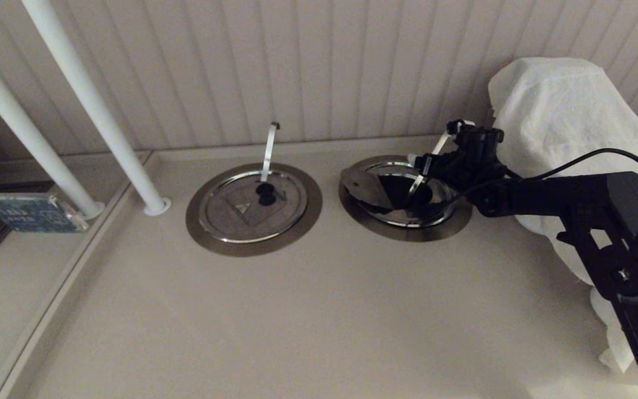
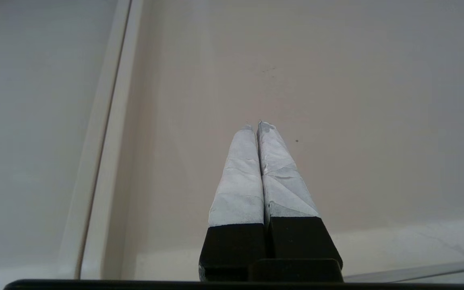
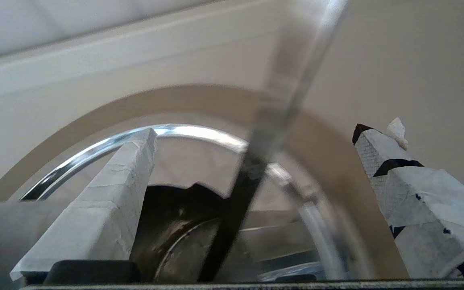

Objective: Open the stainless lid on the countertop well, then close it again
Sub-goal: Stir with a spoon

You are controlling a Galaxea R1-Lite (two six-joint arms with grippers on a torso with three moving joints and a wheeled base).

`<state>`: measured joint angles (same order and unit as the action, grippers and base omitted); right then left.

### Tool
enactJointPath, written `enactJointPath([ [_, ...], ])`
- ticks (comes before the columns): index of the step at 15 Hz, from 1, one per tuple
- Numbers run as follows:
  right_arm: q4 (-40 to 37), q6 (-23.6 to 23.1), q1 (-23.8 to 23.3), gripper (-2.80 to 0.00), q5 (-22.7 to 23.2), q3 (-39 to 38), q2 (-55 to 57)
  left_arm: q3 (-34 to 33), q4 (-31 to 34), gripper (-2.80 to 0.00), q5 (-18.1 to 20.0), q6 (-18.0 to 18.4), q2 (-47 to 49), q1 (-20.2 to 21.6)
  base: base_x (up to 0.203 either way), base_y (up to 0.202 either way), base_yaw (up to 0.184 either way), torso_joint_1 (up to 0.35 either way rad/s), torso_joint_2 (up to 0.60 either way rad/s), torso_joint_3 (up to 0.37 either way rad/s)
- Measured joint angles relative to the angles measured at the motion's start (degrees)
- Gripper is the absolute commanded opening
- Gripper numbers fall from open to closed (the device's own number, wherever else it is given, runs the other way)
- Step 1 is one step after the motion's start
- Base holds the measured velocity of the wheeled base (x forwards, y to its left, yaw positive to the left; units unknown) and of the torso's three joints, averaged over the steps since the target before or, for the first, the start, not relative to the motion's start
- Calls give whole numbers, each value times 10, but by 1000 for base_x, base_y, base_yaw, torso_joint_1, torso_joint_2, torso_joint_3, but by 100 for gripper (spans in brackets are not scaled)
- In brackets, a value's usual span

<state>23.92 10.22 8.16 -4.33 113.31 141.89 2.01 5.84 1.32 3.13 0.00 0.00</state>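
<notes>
Beige countertop (image 1: 308,310) runs back to a ribbed wall, with two round wells set into it side by side. I'm working the right one (image 1: 405,191), whose bronze ring frames a dark, shiny hole. Its lid (image 1: 363,185) is off the seat, tipped up and leaning at the left side of the opening, so I judge the opening half done and the closing still ahead. The slanted steel strip (image 1: 432,158) rises from the well toward the wall.

My right gripper (image 1: 435,166) sits low over the far right part of that well, fingers (image 3: 107,209) spread wide and holding nothing; from the wrist camera the strip (image 3: 272,133) passes between them without being pinched. The left gripper (image 2: 258,129) is parked over bare counter with its fingers pressed together, empty.

To close well, I'd catch the knob or the strip squarely and close firmly before I move. I can't see the knob from here, so I'd find it first. Then I'd lower the lid slowly and level, letting its rim meet the polished seat all round instead of dropping it. The strip could slide off my taped pads, and a tilted lid could jam. I'd stay clear of the white cloth (image 1: 562,127) on the right and leave the twin lid (image 1: 252,208) on the left alone.
</notes>
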Motion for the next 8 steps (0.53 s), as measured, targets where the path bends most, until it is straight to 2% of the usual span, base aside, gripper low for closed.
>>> enactJointPath([
  [8, 0, 0, 1, 0, 1, 0, 7, 0, 0, -280, 0, 0, 0, 0, 0, 0, 0, 0, 0, 0],
])
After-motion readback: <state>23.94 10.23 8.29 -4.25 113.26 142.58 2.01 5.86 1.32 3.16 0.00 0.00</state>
